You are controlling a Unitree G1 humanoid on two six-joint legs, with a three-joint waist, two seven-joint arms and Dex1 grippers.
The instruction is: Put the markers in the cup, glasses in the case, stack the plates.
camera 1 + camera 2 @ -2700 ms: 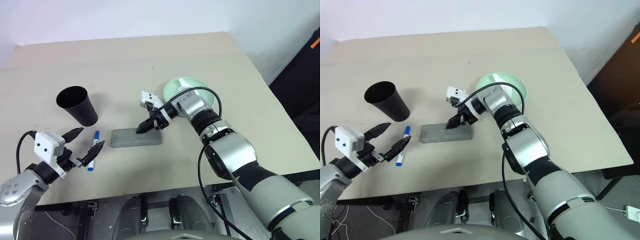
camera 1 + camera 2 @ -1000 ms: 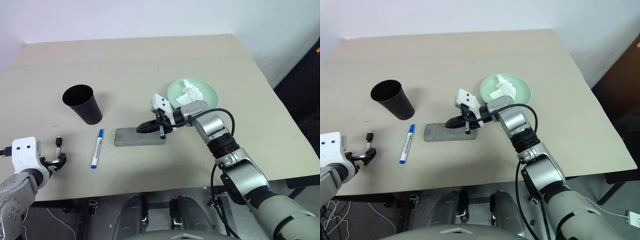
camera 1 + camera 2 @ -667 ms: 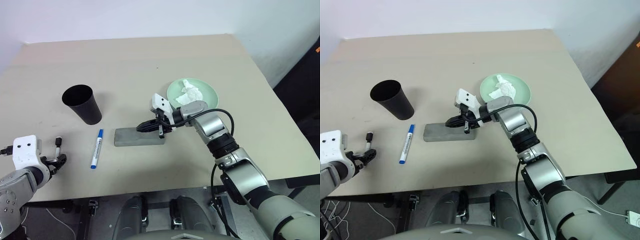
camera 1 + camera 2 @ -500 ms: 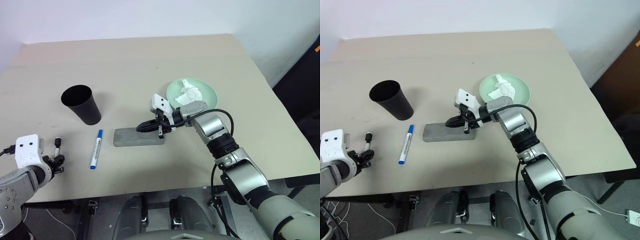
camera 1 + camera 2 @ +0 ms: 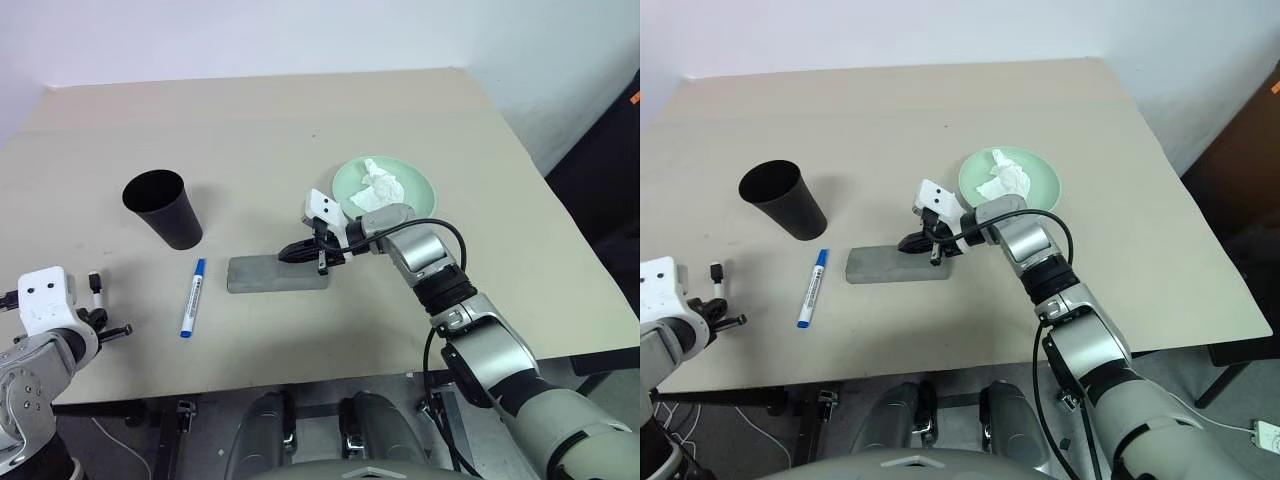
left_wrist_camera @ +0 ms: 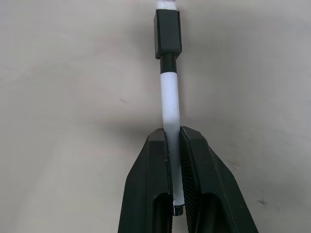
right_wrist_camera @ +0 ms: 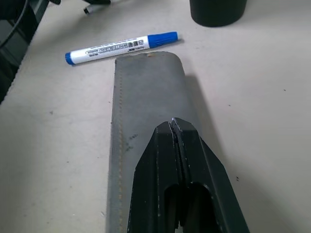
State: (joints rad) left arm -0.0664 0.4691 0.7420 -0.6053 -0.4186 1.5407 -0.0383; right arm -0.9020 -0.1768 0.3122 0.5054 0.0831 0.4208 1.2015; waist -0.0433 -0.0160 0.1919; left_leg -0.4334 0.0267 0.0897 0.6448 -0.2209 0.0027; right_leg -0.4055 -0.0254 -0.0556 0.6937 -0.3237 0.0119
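The left hand [image 6: 174, 145] is clamped on the dark-ended marker [image 6: 169, 102] near the tabletop [image 5: 300, 120] edge, apparently bound for the black cup [image 5: 160, 208]. The right hand [image 7: 173, 127], fingers together, rests on the closed grey case [image 5: 277, 273]; the blue marker [image 5: 192, 297] lies between.

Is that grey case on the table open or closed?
Closed. The grey case lies flat with its lid down, stitched edge unbroken and no gap showing. The right gripper, fingers together, rests on top of it.
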